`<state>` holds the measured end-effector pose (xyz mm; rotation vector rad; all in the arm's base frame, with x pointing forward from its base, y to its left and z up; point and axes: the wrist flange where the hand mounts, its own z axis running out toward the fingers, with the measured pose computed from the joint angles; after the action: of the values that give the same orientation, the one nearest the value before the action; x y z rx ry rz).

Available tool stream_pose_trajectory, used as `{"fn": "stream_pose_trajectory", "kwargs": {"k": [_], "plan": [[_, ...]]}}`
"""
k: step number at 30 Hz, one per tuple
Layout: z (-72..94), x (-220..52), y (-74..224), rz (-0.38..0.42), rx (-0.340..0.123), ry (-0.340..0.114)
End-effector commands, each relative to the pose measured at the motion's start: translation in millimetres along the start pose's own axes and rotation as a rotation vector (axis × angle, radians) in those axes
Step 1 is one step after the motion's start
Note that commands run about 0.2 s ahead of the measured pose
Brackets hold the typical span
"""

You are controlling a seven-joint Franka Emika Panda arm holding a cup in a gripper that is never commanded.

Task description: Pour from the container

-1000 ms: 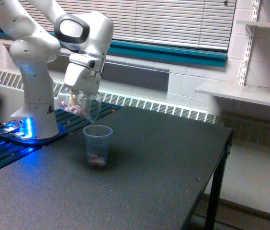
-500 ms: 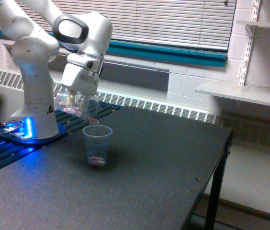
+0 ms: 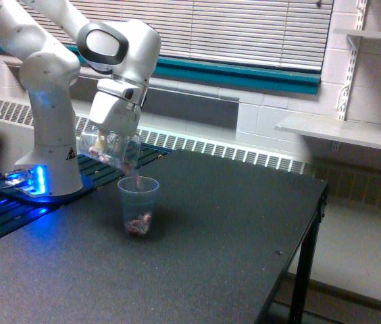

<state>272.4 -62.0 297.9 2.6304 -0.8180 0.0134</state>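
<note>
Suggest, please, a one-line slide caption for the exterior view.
Panda arm's claw tilts a clear tumbler, spilling small pieces into the clear cup on the black table.

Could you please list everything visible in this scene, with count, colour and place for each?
tumbler: one, clear, held tilted above the cup, small pinkish pieces inside and spilling from its lip
cup: one, clear, upright on the table below the tumbler, pinkish pieces at its bottom
table: one, black, fills the foreground
blinds: one set, pale, on the back wall above a teal band
shelves: two, white, at the exterior view's right
radiator grille: one, white, behind the table
robot arm: one, white, base lit blue at the exterior view's left
gripper: one, white, clamped on the tumbler
</note>
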Motion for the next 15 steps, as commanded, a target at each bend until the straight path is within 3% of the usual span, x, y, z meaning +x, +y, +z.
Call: {"fn": "stream_pose_trajectory", "kwargs": {"k": [1, 15], "plan": [[3.2, -18.2, -12.3, -0.026, -0.02, -0.001], [-1.1, -21.4, -11.9, -0.028, -0.036, 0.005]]}}
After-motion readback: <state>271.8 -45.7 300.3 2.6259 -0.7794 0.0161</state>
